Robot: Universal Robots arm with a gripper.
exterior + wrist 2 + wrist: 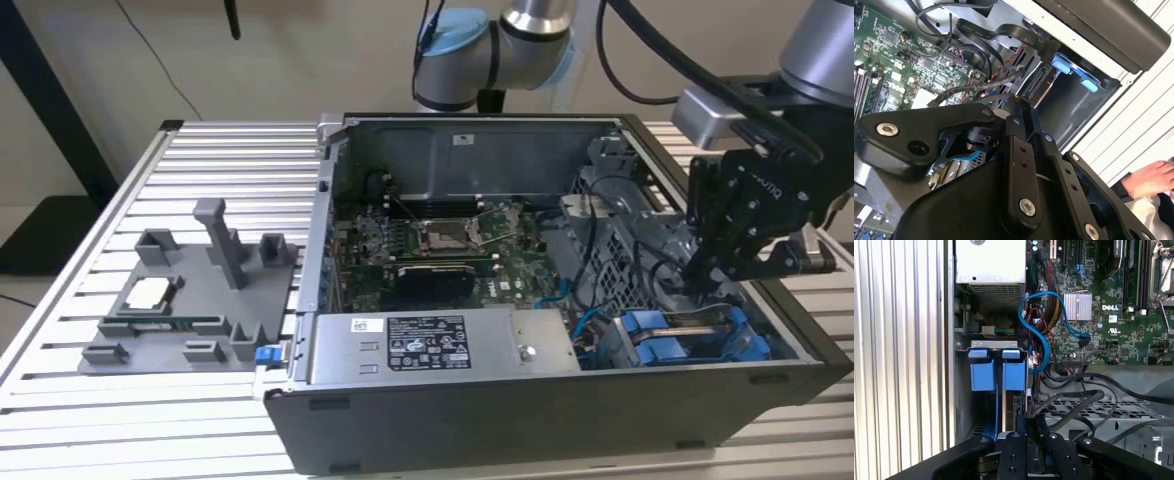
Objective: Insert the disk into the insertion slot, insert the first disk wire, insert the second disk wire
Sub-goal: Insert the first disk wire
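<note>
The insertion slot (763, 338) is the blue-railed bay at the case's front corner on the exterior view's right. The disk (663, 338) sits down in it, and mostly its blue carrier shows. In the first wrist view the carrier's blue tabs (982, 376) stand up in the slot (963, 390). My gripper (703, 272) hangs just above the bay. Its fingers (1015, 107) meet at the tip, shut on the end of a black sleeved disk wire (956, 92). That wire (1070, 406) runs to the closed fingertips (1026, 422). A black connector (1037, 81) lies just beyond the tip.
A blue data cable (1040, 330) loops over the green board (1114, 315). The grey power supply box (427, 342) fills the case front. A grey fixture (187, 300) stands on the slatted table at the exterior view's left. A person's hand (1149, 180) is near the case.
</note>
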